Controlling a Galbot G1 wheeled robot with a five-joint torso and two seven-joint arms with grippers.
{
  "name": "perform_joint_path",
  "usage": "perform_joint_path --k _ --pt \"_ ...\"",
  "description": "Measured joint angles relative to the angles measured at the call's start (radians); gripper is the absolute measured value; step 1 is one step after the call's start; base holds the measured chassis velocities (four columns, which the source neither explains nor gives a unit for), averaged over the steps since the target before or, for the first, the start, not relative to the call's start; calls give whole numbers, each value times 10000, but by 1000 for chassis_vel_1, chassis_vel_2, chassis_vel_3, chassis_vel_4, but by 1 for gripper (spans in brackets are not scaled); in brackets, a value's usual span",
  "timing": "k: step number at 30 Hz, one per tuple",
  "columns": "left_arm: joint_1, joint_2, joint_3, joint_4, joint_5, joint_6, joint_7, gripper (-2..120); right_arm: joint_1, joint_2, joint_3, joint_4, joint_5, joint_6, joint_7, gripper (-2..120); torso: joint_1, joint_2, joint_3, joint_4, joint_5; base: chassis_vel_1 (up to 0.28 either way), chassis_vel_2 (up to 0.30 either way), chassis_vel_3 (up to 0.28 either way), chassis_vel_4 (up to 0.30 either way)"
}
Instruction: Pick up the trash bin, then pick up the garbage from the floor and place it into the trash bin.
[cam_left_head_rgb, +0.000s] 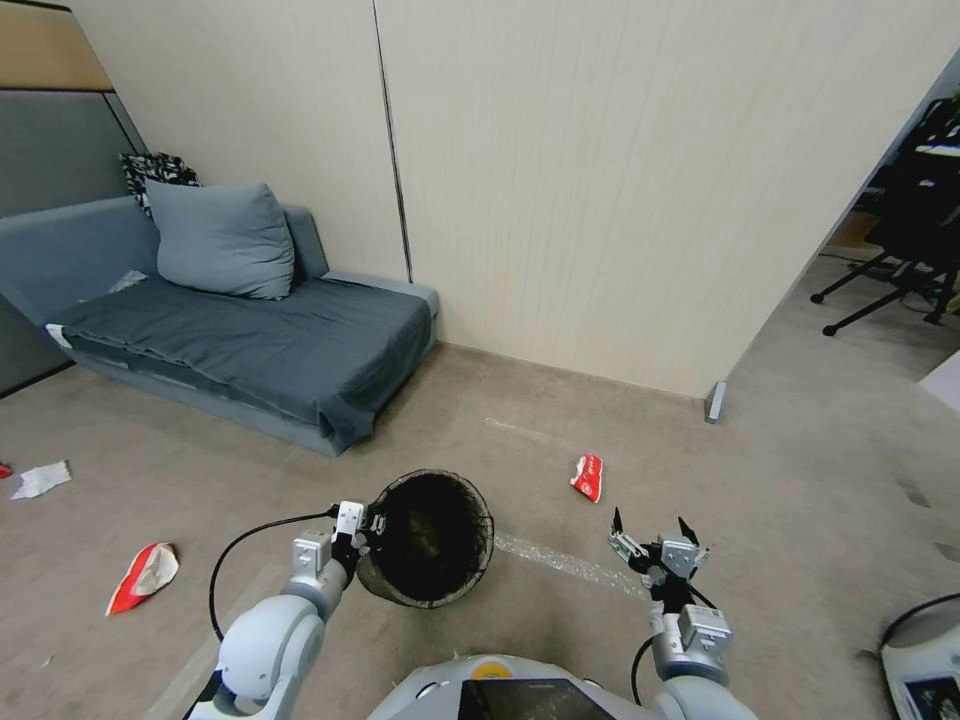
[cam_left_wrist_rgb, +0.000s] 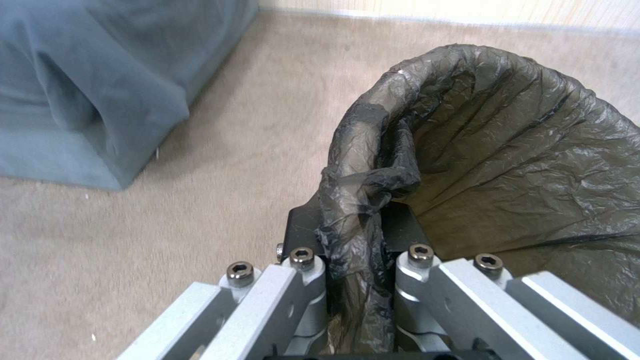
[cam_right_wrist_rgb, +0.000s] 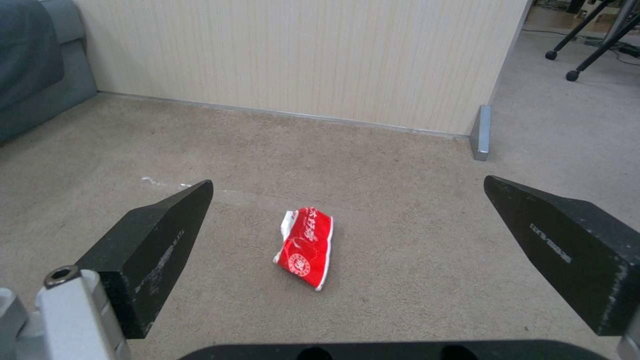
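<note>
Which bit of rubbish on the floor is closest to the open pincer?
The red-and-white wrapper lying just ahead of the right pincer. The other red wrapper and the white paper scrap lie far off to the robot's left.

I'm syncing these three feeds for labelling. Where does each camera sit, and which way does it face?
Head view: on the head, looking down at the carpet and sofa; both arms show.
Left wrist view: behind the left gripper, shut on the trash bin rim.
Right wrist view: behind the open right gripper, facing a red-and-white wrapper.
Shared: head and right wrist views both show that wrapper; head and left wrist views, the bin.
</note>
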Motion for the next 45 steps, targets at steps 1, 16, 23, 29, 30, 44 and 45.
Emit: perform_joint_path --k 1,16,23,29,30,44,45 --pt "47 6 -23 -98 -45 -14 0 7 -1 0 9 20 10 0 4 100 1 0 0 0 0 0 0 0 0" --pt "299 -179 -37 -751 -491 -156 -48 7 54 0 24 128 47 -169 17 100 0 0 0 0 0 0 0 0 0" --pt "283 -220 -6 -833 -1228 -221 -65 7 92 0 25 147 79 -216 14 100 1 0 0 0 0 0 0 0 0" --pt "221 -204 -5 -810 -1390 -229 -80 7 152 0 27 167 126 -262 -28 100 0 1 0 0 0 0 0 0 0" --pt "210 -198 -3 -793 -1390 -230 -84 7 159 0 28 167 126 -268 -37 100 1 0 0 0 0 0 0 0 0" --pt "34 -141 19 -636 -1452 -230 -56 7 270 0 104 176 100 -428 -168 100 0 1 0 -1 0 0 0 0 0" --pt "11 -140 25 -618 -1468 -230 -55 7 286 0 113 175 103 -443 -168 100 0 1 0 0 0 0 0 0 0"
